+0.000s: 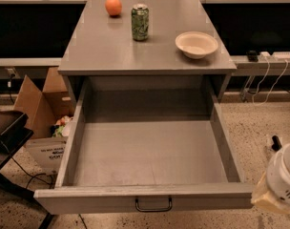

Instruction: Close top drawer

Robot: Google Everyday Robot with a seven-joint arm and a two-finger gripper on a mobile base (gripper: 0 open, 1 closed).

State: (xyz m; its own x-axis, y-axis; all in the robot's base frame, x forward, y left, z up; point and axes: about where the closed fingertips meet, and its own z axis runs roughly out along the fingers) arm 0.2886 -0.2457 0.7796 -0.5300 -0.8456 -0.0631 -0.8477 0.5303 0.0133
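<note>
Top drawer (pixel 150 151) stands pulled far out of the grey cabinet (pixel 102 51). Its front panel and dark wire handle (pixel 153 204) face the camera, and the panel's long axis runs left to right. The gripper (pixel 278 190) sits low, just right of the panel's right end. Whether it is spread or closed, I cannot tell.

The top drawer (pixel 150 151) stands fully open.
Deep, grey, bare inside; wire handle (pixel 153 204) at 6 o'clock; gripper (pixel 277 191) beside its front at 4 o'clock.
</note>
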